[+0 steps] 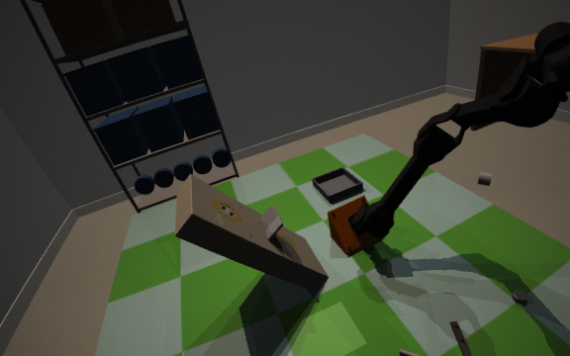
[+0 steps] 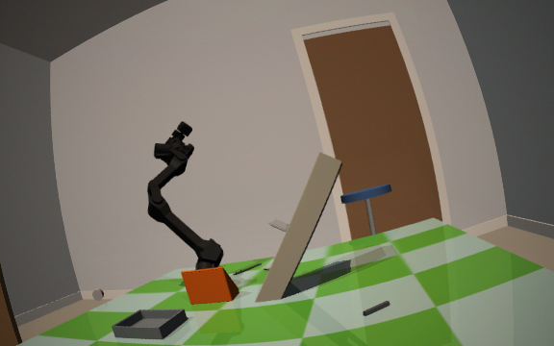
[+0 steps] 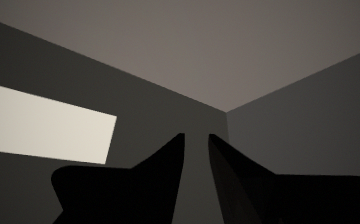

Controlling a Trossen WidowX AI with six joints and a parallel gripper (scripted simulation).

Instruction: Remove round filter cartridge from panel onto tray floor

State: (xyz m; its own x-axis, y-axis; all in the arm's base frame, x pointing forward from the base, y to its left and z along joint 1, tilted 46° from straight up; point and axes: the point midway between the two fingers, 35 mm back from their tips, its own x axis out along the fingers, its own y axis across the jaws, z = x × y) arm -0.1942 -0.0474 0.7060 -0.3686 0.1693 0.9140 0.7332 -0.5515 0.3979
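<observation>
The service panel point(image 1: 255, 249) point(image 2: 301, 231) leans at a steep tilt on the checkered floor. Its face shows a round disc point(image 1: 227, 210) with dark marks inside a yellow ring; the slots are too small to make out clearly. A pale flap point(image 1: 271, 223) point(image 2: 278, 224) stands out from the face, partly hiding a second yellow ring point(image 1: 287, 242). The grey tray point(image 1: 332, 198) point(image 2: 138, 332) shows nothing on its floor. My gripper point(image 3: 196, 139) is open by a narrow gap with nothing between the fingers. It is high up, far from panel and tray, and out of frame in the top view.
An orange wedge-shaped block point(image 1: 345, 229) point(image 2: 210, 286) stands at the arm's base, between tray and panel. A dark disc point(image 1: 520, 297) and a dark bar point(image 1: 458, 333) lie on the floor. Another short bar point(image 2: 376, 308) lies beyond the panel. A stool point(image 2: 365, 193) stands farther back.
</observation>
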